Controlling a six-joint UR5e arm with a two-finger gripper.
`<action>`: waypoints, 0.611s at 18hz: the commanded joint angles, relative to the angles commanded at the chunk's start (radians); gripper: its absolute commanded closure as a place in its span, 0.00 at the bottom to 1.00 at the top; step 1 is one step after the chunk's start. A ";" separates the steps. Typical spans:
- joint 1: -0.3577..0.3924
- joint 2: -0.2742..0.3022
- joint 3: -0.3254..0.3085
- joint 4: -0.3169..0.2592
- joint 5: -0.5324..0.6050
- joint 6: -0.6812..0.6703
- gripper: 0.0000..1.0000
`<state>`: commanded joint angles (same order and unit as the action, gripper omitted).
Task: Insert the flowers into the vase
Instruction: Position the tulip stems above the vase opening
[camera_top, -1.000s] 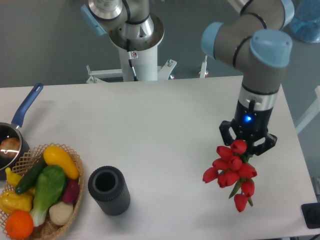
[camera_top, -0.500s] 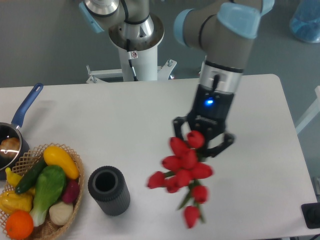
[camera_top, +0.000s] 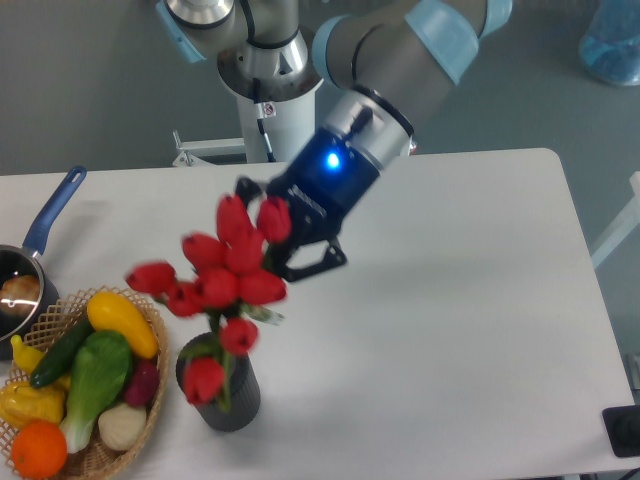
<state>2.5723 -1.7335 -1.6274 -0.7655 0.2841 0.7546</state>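
The end effector (camera_top: 285, 235) has swung a long way across the table (camera_top: 470, 300) in the last second: it was over the far right part of the table, then near the middle, and now it hangs tilted, leaning down and to the left. Its fingers are clamped on the flowers (camera_top: 215, 280), which have travelled with it the whole way without slipping out of the grip.

The bunch fans out below and to the left of the end effector. Its lowest buds and green stems now overlap the mouth of the vase (camera_top: 220, 385), which sits below and slightly left of the end effector and has not moved. The stems are not yet inside the rim, only in front of it.

Left of the vase, just beside it, stands the basket (camera_top: 150, 320) of toy vegetables, with the saucepan (camera_top: 45, 215) further left; neither has shifted.

In my judgement the carry is nearly over and the lowering into the vase is still to come. The bunch is wider than the opening, so stems could catch on the rim.
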 joint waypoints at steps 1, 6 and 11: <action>0.012 0.002 0.001 0.005 -0.028 0.005 0.98; 0.037 -0.009 0.012 0.028 -0.094 0.034 0.97; 0.038 -0.047 0.046 0.031 -0.103 0.089 0.97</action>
<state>2.6108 -1.7807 -1.5817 -0.7348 0.1811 0.8433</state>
